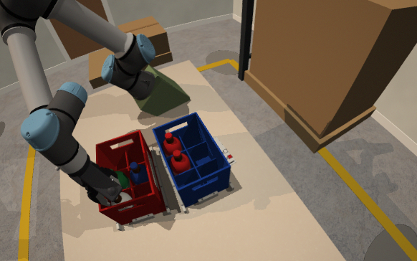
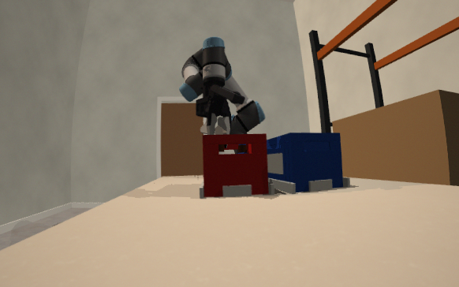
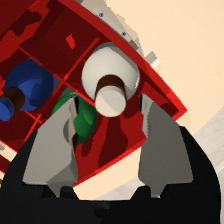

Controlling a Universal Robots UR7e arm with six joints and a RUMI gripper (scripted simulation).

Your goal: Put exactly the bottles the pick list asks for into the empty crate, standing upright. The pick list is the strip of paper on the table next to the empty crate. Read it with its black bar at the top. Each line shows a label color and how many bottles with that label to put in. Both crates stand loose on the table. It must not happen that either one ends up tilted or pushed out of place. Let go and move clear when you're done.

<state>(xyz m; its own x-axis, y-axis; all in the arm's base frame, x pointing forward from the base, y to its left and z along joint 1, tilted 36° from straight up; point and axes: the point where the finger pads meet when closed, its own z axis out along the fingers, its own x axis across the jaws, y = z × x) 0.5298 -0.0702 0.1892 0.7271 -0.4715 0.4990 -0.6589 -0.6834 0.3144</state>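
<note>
My gripper [image 1: 111, 201] [image 2: 219, 130] [image 3: 109, 96] is partly open and empty, pointing down at the red crate [image 1: 138, 212] [image 2: 235, 169] [image 3: 171, 111]. Its fingertips are on either side of the white bottle's cap in the wrist view. The white bottle [image 1: 125, 196] [image 3: 110, 70] stands in a corner compartment. A green bottle [image 1: 122, 179] [image 3: 87, 122] and a blue bottle [image 1: 140, 176] [image 3: 34, 82] stand in neighbouring compartments. The blue crate [image 1: 206, 190] [image 2: 318, 158] holds two red bottles [image 1: 172, 145] [image 1: 180, 165], upright. The pick list [image 1: 225, 150] is largely hidden behind the blue crate; a red patch shows.
The two crates stand side by side with a narrow gap. A green wedge-shaped block [image 1: 167, 93] stands behind them, by the arm. Large cardboard boxes [image 1: 314, 64] [image 2: 393, 142] stand to the right, beyond the table. The crates' walls and dividers rise around the bottles.
</note>
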